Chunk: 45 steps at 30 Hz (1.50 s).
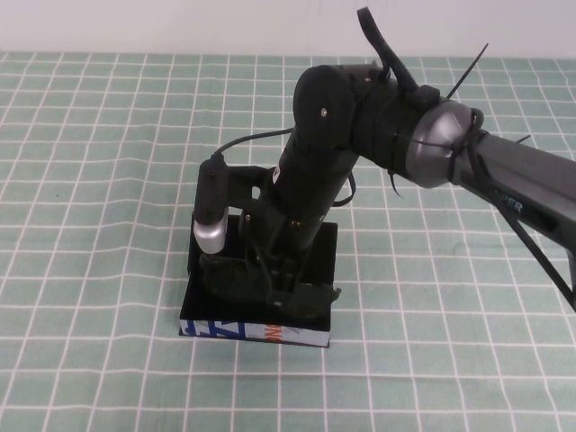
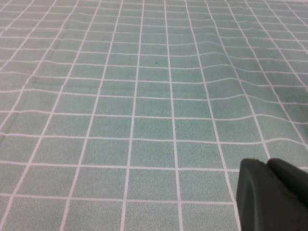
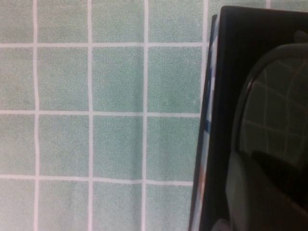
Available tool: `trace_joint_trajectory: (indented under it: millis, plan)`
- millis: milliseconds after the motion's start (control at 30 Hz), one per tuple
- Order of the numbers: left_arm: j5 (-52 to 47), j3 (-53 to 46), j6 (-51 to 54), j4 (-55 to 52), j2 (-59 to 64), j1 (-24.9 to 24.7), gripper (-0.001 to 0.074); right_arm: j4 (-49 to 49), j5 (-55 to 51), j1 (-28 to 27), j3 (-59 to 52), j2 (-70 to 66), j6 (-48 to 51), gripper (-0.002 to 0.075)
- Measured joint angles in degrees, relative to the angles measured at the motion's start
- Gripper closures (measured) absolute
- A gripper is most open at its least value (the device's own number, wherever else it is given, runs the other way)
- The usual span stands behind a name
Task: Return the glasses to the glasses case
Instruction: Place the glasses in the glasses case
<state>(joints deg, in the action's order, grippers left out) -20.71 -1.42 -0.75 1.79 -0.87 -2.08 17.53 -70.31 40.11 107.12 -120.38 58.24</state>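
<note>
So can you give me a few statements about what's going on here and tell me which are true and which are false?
1. The right gripper is down over the open glasses case. True.
2. The case lies on a bare wooden table. False: it lies on a green checked cloth.
3. The left gripper is beside the case. False: it hangs over bare cloth, no case near.
4. A lens of the glasses shows above the case. True.
5. The case's front strip is plain red. False: white with blue and orange print.
</note>
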Motion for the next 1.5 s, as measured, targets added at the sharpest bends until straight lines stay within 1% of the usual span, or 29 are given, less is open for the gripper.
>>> trace_joint_trajectory:
  millis: [100,233,400,700,1000,1300,1400,1500]
  plan:
    - [0.00,0.00,0.00,0.00,0.00,0.00,0.0738,-0.07,0.00,0.25,0.00,-0.38,0.00,0.0664]
    - [0.00,0.00,0.00,0.00,0.00,0.00,0.0738,-0.79,0.00,1.88,0.03,-1.19,0.89,0.0664]
    - [0.00,0.00,0.00,0.00,0.00,0.00,0.0738,-3.99,0.11,3.41,0.16,-2.24,0.94,0.0664]
    - [0.00,0.00,0.00,0.00,0.00,0.00,0.0738,-4.65,0.33,3.44,0.38,-2.37,0.94,0.0664]
    - [0.00,0.00,0.00,0.00,0.00,0.00,0.0738,-4.87,4.41,3.44,0.38,-2.59,0.94,0.0664]
    - [0.00,0.00,0.00,0.00,0.00,0.00,0.0738,-5.40,5.33,3.44,0.38,-4.02,1.03,0.0662]
    - [0.00,0.00,0.00,0.00,0.00,0.00,0.0738,-5.90,5.53,3.44,0.38,-4.11,1.03,0.0620]
    - [0.00,0.00,0.00,0.00,0.00,0.00,0.0738,-6.53,5.64,3.44,0.38,-4.11,1.03,0.0517]
